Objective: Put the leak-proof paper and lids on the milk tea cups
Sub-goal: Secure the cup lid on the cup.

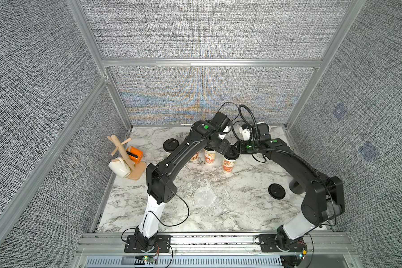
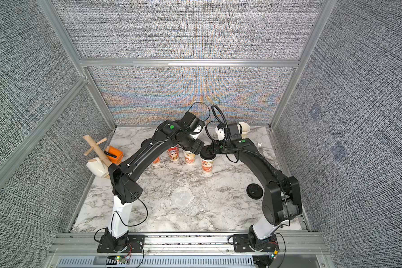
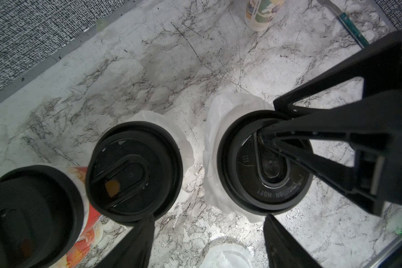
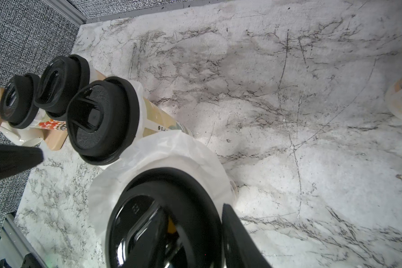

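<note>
Several milk tea cups (image 2: pixel 173 154) stand in a row at mid-table, each with a black lid, some over crumpled leak-proof paper (image 3: pixel 218 120). My right gripper (image 4: pixel 195 215) is part open over the rim of the black lid (image 3: pixel 265 167) of the rightmost cup (image 1: pixel 229 163), with one finger inside the lid's recess and one outside. My left gripper (image 3: pixel 208 220) hangs open just beside it, above the row, with nothing between its fingers. One loose paper disc (image 1: pixel 204 196) lies flat toward the front. An uncapped cup (image 2: pixel 244 130) stands at the back right.
One spare black lid lies on the marble table (image 1: pixel 230 208), at the front right (image 1: pixel 276 190). A wooden mug tree (image 1: pixel 123 150) with a white mug (image 1: pixel 118 168) and an orange holder (image 1: pixel 135 153) stands at the left edge.
</note>
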Controlling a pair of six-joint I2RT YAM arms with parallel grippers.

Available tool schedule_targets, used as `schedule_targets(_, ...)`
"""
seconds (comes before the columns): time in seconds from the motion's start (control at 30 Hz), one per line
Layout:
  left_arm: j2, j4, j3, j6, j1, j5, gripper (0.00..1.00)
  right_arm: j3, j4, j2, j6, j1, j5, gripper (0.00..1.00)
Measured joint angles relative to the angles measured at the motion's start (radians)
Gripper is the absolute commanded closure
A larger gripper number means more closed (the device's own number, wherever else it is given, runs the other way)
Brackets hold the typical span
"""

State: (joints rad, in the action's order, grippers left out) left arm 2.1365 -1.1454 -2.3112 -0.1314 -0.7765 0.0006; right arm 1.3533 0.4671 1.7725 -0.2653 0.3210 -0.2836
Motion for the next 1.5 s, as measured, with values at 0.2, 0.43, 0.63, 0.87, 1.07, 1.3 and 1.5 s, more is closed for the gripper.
schedule_targets(0.2,0.035,0.019,-0.002,-0.009,0.000,0.027,0.24,-0.009,-0.014,0.000,-0.001,0.000,0.000,0.60)
schedule_targets(0.43,0.050,0.048,0.003,-0.031,0.000,0.051,0.24,-0.017,-0.035,0.003,-0.001,0.006,0.009,0.61)
schedule_targets(0.63,0.052,0.064,0.008,-0.035,0.000,0.055,0.24,-0.024,-0.062,0.011,0.000,0.013,0.018,0.61)
schedule_targets(0.87,0.064,0.094,0.022,-0.054,-0.001,0.072,0.25,-0.043,-0.079,-0.001,0.002,0.014,0.041,0.62)
schedule_targets(1.07,0.065,0.105,0.033,-0.058,-0.002,0.081,0.25,-0.058,-0.069,-0.022,0.004,0.015,0.061,0.62)
schedule_targets(1.3,0.074,0.119,0.034,-0.060,-0.002,0.082,0.25,-0.072,-0.076,-0.037,0.003,0.015,0.085,0.62)
schedule_targets(1.5,0.090,0.143,0.028,-0.060,-0.002,0.095,0.25,-0.079,-0.082,-0.040,0.002,0.015,0.090,0.63)
